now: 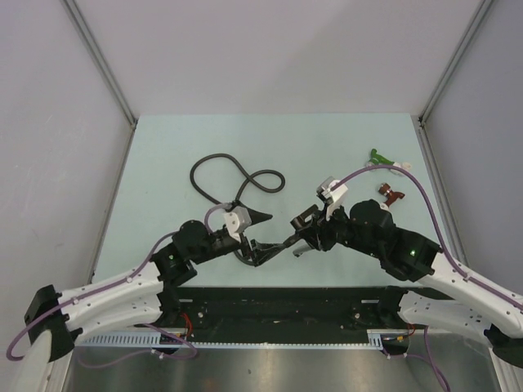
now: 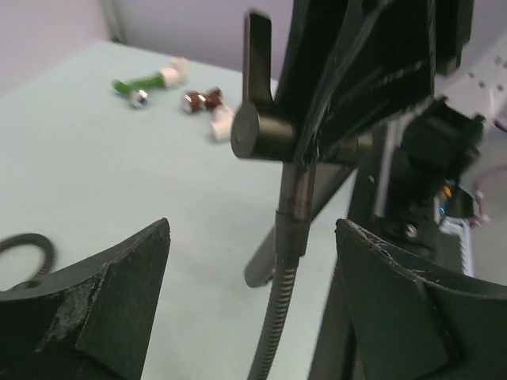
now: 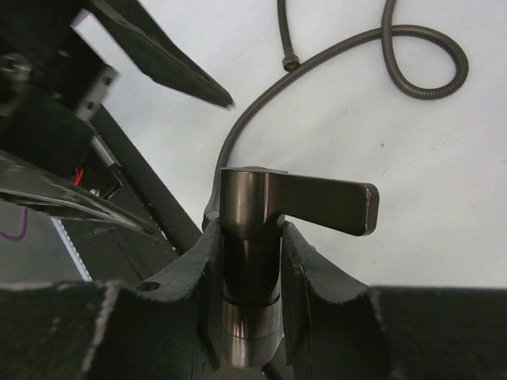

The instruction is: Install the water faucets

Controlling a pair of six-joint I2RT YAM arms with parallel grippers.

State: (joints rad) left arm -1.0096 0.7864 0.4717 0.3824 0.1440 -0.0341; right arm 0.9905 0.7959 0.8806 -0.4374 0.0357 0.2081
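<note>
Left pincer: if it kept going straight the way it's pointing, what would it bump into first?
Most likely the flexible hose just below the faucet, which the right pincer grips. The hose runs between the fingers of the open left pincer, though depth is hard to judge.

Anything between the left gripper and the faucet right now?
Only the hose: it runs down from the faucet, clamped in the right gripper, into the gap between the fingers of the open left gripper. Nothing else visible.

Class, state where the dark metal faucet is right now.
In the right wrist view, the faucet sits clamped in the right gripper, over the table's near middle, facing the left gripper.
</note>
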